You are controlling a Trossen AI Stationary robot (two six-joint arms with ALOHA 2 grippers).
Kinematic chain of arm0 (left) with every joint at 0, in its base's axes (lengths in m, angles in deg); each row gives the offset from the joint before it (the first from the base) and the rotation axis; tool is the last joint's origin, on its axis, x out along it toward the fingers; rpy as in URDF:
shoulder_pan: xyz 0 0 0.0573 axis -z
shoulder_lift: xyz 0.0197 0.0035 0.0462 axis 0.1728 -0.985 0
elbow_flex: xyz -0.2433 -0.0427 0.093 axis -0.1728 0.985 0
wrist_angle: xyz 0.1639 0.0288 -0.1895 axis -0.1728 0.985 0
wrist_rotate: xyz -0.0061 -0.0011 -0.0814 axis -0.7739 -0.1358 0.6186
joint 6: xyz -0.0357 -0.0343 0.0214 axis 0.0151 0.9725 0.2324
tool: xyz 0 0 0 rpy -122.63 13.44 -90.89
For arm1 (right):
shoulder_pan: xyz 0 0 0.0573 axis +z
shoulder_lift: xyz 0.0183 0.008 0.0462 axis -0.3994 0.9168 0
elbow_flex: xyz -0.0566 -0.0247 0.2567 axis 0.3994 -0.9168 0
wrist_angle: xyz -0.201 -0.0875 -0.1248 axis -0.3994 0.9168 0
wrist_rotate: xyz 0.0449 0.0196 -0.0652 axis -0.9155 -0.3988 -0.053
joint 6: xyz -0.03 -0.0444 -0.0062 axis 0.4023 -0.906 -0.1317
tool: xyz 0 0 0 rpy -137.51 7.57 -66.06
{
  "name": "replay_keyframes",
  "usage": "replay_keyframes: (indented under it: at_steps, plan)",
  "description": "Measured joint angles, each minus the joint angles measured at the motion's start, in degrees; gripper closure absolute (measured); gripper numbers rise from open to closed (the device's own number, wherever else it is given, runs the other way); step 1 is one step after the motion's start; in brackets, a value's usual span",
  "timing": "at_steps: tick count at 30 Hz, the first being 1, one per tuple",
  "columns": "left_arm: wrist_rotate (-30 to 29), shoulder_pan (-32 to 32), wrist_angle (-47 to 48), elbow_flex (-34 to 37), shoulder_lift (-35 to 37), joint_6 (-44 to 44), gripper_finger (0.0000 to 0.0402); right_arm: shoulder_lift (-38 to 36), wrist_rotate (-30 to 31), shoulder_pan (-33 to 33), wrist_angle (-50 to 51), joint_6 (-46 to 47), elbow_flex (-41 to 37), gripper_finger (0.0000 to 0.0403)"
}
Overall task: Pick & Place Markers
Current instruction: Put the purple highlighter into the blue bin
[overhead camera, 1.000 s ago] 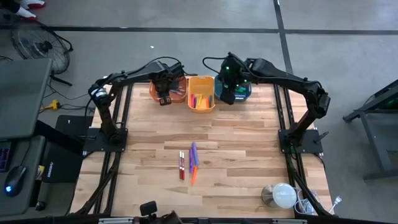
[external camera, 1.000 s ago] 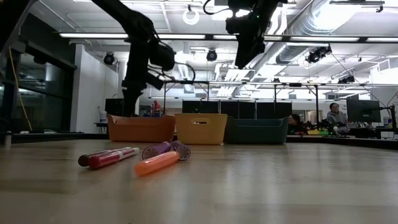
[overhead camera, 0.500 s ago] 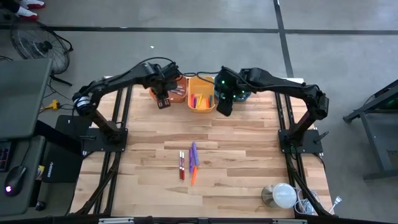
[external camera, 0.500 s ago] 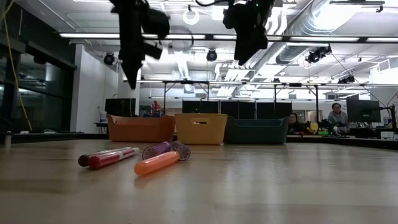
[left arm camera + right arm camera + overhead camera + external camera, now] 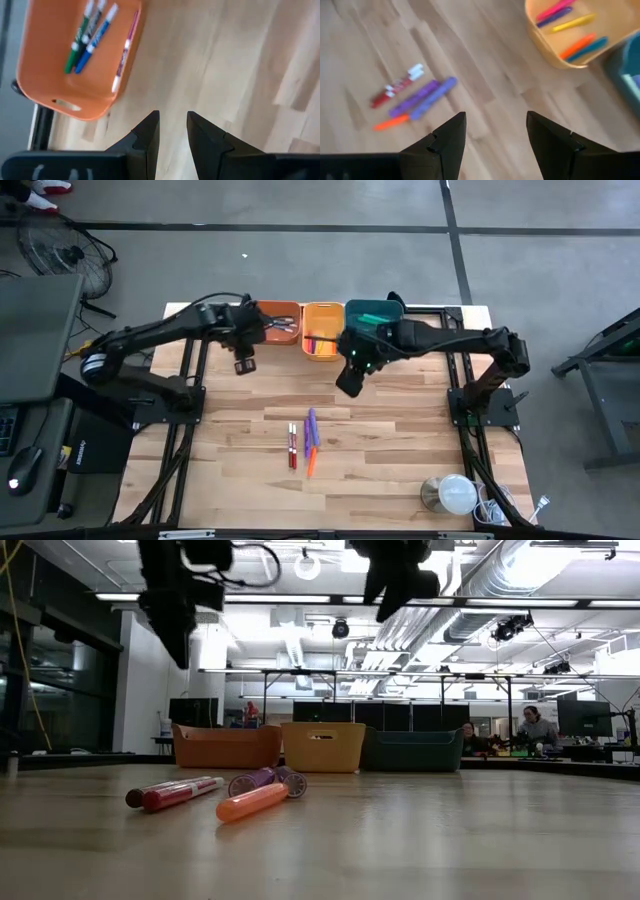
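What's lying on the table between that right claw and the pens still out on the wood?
Nothing: in the high view, only bare table lies between the open right gripper and the markers. The right wrist view shows likewise.

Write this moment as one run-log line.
left gripper: empty, beside orange bin | right gripper: open, empty | loose markers: mid-table

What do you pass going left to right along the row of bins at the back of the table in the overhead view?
Orange bin → yellow bin → teal bin.
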Motion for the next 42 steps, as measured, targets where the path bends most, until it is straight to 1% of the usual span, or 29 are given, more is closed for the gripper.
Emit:
replay_keyframes:
  at_steps: [4, 11, 14, 19, 25, 28, 32, 35, 38, 42]
  plan:
    - [4.66, -0.16, -2.96, 5.89, 6.85, 1.39, 0.0308, 0.5, 0.13, 2.61, -4.27, 5.51, 0.0, 0.0206]
    - [8.55, 0.34, -5.92, 14.42, 18.49, 1.33, 0.0308, 5.39, 0.25, 7.68, -17.96, 11.27, 0.02, 0.0206]
    - [10.96, 0.34, -6.16, 16.29, 22.48, 1.38, 0.0308, 8.08, 0.23, 9.55, -21.83, 14.77, 0.02, 0.0206]
    - [13.3, 0.34, -6.32, 18.22, 27.61, 1.42, 0.0308, 12.66, 0.89, 11.41, -23.51, 20.75, 0.02, 0.0206]
    - [15.48, 0.34, -7.03, 18.72, 30.91, 1.83, 0.0308, 18.37, 4.27, 12.22, -23.77, 29.01, 0.02, 0.0206]
    - [16.19, 0.32, -7.54, 18.7, 31.69, 1.85, 0.0308, 21.4, 3.95, 12.37, -25.01, 31.45, 0.02, 0.0206]
    - [16.25, 0.31, -7.44, 18.7, 32.2, 1.85, 0.0308, 24.87, 1.67, 12.81, -25.77, 33.05, 0.02, 0.0206]
    - [16.38, 0.29, -6.71, 18.7, 32.86, 1.85, 0.0308, 25.86, 1.5, 13.18, -24.59, 35.15, 0.02, 0.0206]
    - [16.42, 0.27, -6.56, 18.65, 33.62, 1.85, 0.0308, 25.83, 2.78, 13.29, -22.35, 37.54, 0.02, 0.0206]
    - [16.64, 0.25, -6.56, 18.65, 34.02, 1.81, 0.0308, 25.84, 2.7, 13.28, -21.44, 37.67, 0.02, 0.0206]
